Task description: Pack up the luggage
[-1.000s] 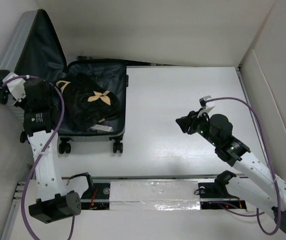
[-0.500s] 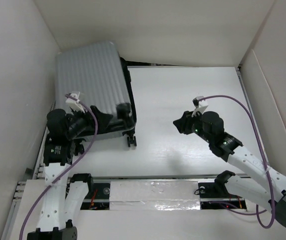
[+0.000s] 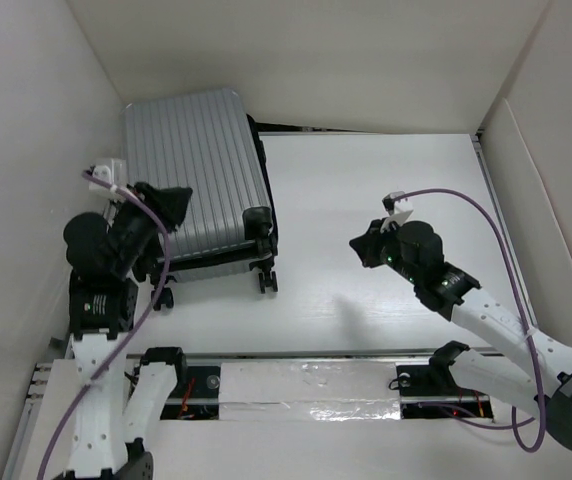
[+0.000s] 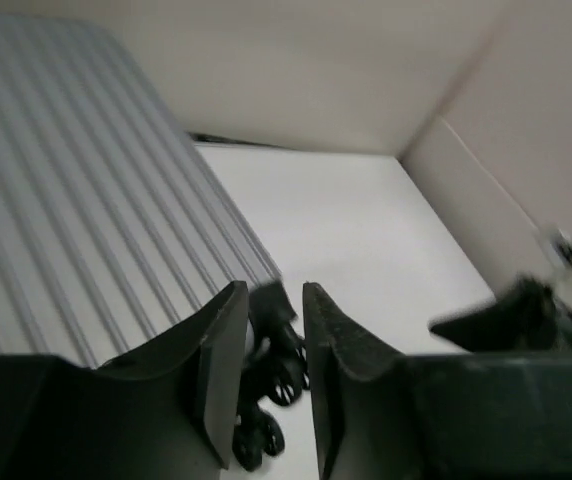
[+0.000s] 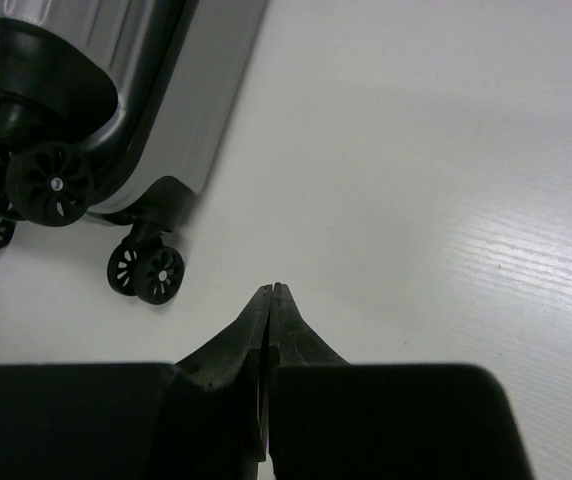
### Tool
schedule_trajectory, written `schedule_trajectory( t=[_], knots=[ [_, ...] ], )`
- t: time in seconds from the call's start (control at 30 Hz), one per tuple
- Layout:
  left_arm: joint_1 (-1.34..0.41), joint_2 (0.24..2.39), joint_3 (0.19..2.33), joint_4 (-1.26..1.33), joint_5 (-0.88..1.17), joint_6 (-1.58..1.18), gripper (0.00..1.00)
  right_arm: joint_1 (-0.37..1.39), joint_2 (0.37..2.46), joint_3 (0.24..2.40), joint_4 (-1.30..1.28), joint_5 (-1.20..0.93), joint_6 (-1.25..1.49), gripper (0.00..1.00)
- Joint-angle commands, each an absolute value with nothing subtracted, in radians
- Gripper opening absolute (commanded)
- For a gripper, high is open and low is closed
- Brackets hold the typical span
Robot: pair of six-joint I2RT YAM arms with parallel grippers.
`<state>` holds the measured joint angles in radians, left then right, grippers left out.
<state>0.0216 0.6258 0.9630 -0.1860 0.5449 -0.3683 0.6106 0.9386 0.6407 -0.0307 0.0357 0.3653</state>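
Note:
The luggage point(image 3: 191, 160) is a silver-grey ribbed suitcase lying shut and flat at the table's left. Its black wheels point(image 3: 266, 282) point toward the arms. My left gripper point(image 3: 178, 196) hovers over the shell's near left part, its fingers a little apart with nothing between them. In the left wrist view the gripper point(image 4: 274, 287) frames the wheels point(image 4: 276, 370) beside the ribbed shell point(image 4: 66, 200). My right gripper point(image 3: 361, 247) is shut and empty over bare table, right of the luggage. In the right wrist view its tips point(image 5: 272, 288) point toward the luggage corner point(image 5: 196, 90) and a wheel pair point(image 5: 146, 272).
White walls point(image 3: 26, 120) stand close along the left and back of the luggage, and an angled wall panel point(image 3: 546, 180) bounds the right. The white tabletop point(image 3: 386, 170) stretches between the luggage and the right wall.
The lid, standing open a second ago with a black flowered cloth inside, is now shut. My left gripper has moved right, over the shell. The right gripper barely moved.

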Motion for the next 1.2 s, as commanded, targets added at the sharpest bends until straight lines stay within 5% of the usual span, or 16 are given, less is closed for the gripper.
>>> schedule_trajectory(
  t=[0.0,0.4,0.73,1.17],
  knots=[
    [0.025,0.793,1.067,-0.146,0.157,-0.495,0.23,0.618,0.939,0.669,0.046,0.049,0.354,0.00],
    [0.260,1.271,1.376,-0.205,-0.367,-0.453,0.35,0.646,1.097,0.758,0.103,0.028,0.382,0.05],
    [0.413,1.563,1.424,-0.239,-0.218,-0.443,0.36,0.657,1.521,1.084,0.156,0.057,0.400,0.15],
    [0.371,1.568,0.970,-0.019,-0.006,-0.645,0.35,0.657,2.072,1.624,-0.044,0.077,0.400,0.33]
  ],
)
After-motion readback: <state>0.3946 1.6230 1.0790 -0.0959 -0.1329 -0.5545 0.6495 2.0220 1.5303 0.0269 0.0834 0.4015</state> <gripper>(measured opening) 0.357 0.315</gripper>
